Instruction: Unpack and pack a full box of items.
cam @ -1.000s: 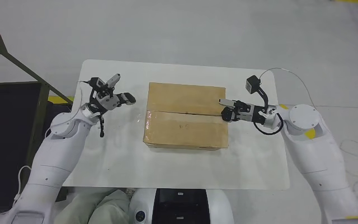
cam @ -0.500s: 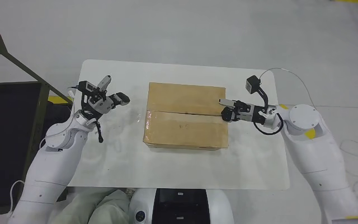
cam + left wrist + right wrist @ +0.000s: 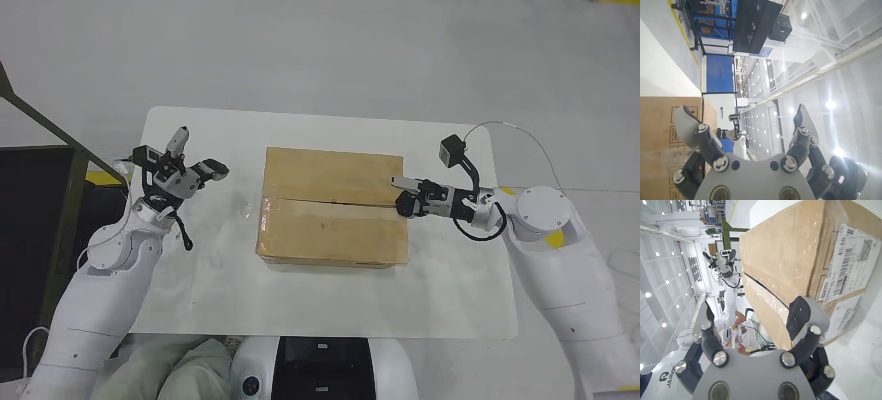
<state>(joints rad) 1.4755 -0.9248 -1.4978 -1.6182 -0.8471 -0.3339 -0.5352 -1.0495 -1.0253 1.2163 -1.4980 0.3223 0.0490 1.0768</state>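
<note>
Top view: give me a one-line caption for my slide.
Closed cardboard box on a white table; right gripper open at one end of it, left gripper open, off the other end.

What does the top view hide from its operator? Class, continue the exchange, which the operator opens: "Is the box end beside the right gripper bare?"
Observer: No. The right wrist view shows a white shipping label on that end of the box, close to the open right gripper.
Operator: Is the top seam taped?
Observer: Glossy clear tape appears to lie over the seam.
Operator: Anything on the side facing the left gripper?
Observer: Yes. Past the open left gripper, its wrist view shows printed marks on that side.
</note>
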